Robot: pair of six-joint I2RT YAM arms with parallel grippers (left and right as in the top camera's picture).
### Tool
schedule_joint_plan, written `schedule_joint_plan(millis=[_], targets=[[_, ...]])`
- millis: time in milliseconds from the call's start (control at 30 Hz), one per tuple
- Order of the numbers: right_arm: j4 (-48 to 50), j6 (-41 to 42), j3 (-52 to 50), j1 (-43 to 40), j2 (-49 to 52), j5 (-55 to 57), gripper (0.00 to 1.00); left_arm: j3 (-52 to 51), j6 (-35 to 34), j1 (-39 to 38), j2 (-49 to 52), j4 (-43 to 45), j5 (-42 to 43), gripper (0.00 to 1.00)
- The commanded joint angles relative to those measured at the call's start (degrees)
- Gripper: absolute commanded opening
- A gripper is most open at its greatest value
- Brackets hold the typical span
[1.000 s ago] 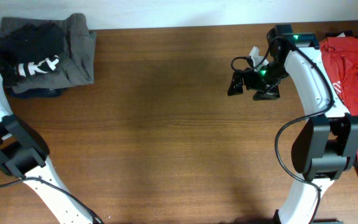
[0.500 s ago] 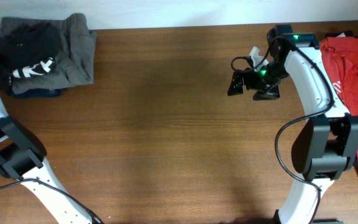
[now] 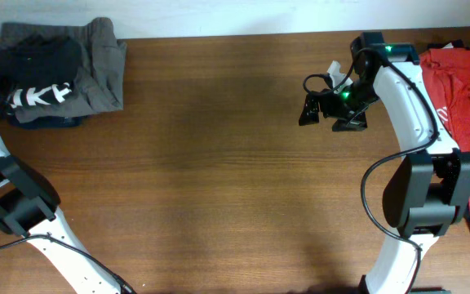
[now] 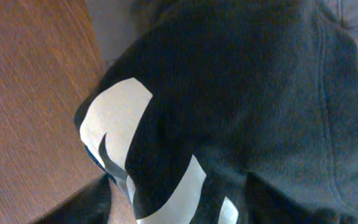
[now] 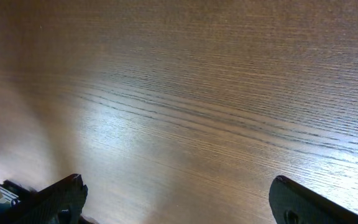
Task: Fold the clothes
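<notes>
Two garments sit piled at the far left corner of the table (image 3: 219, 163): a black T-shirt (image 3: 43, 69) with white lettering is bunched on a grey garment (image 3: 108, 69). A red T-shirt (image 3: 463, 90) lies at the right edge. The right gripper (image 3: 318, 108) hangs spread wide over bare wood, and the left gripper is open above the pile, though I cannot tell whether its fingers are moving.
</notes>
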Motion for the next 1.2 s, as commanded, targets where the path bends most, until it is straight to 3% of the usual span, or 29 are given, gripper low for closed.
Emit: schedule_joint_plan(millis=[0,133,400,500,700,933,1033,1167], targets=[[0.17,-0.31,-0.26,-0.31,0.35,-0.52,0.99,1.2,6.78,0.09,0.28,-0.22,1.49,0.72],[0.17,-0.31,-0.26,-0.31,0.35,-0.52,0.99,3.58,10.4,-0.24,0.17,-0.24,7.58,0.55],[0.22,-0.31,-0.26,-0.31,0.35,-0.52,0.99,16.04,21.31,-3.21,-0.02,-0.83,10.03,0.5],[0.44,-0.31,-0.26,-0.31,0.35,-0.52,0.99,17.57,26.73,-5.18,-0.02,0.79,7.28,0.5],[1.05,-0.31,-0.26,-0.31,0.35,-0.52,0.98,16.96,33.24,-8.33,1.27,5.6,-3.08,0.33],[0.61,-0.31,-0.26,-0.31,0.35,-0.52,0.99,16.96,33.59,-8.9,7.87,16.37,-11.1,0.31],[-0.07,-0.31,-0.26,-0.31,0.35,-0.52,0.99,16.96,33.57,-8.63,10.82,18.27,-14.47,0.25],[-0.31,-0.31,-0.26,-0.31,0.35,-0.52,0.99,16.96,33.57,-8.61,15.17,19.76,-18.97,0.24]])
